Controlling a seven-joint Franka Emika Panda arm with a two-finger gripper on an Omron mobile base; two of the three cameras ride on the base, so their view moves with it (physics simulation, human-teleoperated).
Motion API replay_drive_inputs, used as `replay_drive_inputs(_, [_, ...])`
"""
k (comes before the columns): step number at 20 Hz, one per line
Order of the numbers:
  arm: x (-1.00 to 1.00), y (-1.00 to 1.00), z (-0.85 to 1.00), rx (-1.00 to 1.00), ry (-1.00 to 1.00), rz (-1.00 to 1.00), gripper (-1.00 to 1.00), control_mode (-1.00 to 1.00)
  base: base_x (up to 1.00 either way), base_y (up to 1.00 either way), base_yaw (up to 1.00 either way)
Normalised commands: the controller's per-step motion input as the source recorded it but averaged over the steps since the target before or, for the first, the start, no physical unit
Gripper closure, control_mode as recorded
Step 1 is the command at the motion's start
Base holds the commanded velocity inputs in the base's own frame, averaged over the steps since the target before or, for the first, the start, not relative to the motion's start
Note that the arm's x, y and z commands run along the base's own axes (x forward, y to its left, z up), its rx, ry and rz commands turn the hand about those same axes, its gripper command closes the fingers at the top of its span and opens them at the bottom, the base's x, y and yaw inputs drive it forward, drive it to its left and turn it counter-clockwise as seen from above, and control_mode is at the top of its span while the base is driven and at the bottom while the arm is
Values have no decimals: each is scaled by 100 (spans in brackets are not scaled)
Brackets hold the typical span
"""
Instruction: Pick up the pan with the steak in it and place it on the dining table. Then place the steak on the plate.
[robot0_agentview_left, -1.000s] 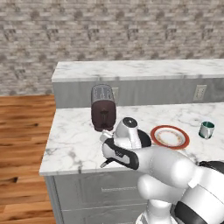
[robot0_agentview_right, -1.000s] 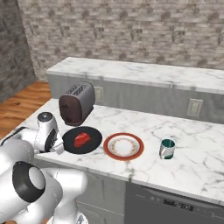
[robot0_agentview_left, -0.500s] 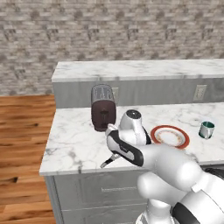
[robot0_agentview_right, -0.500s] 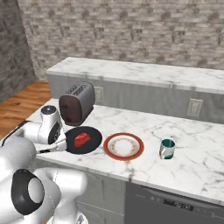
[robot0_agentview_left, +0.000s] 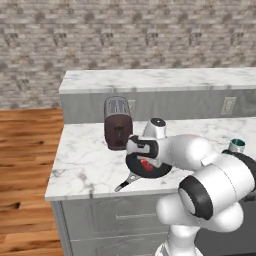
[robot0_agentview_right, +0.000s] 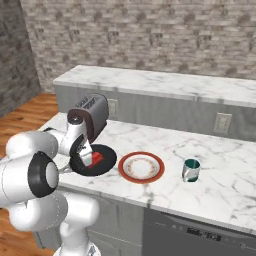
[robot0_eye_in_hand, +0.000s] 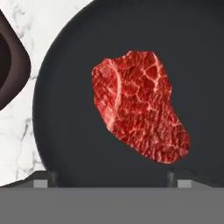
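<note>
The pan (robot0_agentview_right: 94, 160) sits on the dining table (robot0_agentview_right: 210, 185), just beside the plate (robot0_agentview_right: 142, 166) and close in front of the toaster (robot0_agentview_right: 91, 116), so the carrying part looks done and the steak (robot0_eye_in_hand: 138, 105) is the business now. The gripper (robot0_eye_in_hand: 109, 177) hovers right over the pan, and in the hand view the red chunk lies dead ahead between the two fingertips (robot0_eye_in_hand: 42, 179), which stand wide apart with nothing between them, one low at each side of the meat. The steak's long axis runs on a slant across that view, from upper left to lower right, so I judge a straight descent should put a finger on each flank. Count it up: one pan, one steak, one plate, one toaster, one green mug (robot0_agentview_right: 190, 169) well past the plate
</note>
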Motion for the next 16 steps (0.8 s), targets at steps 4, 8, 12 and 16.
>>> replay_drive_inputs(4, [73,-17,-10,0,4,17,-100,-100,0,0,0])
replay_drive_inputs(8, [44,-3,-18,-3,0,18,-100,-100,0,0,0])
replay_drive_inputs(12, [1,-2,-1,-3,-1,6,-100,-100,0,0,0])
replay_drive_inputs(16, [-25,0,-29,-11,-7,9,-100,-100,0,0,0])
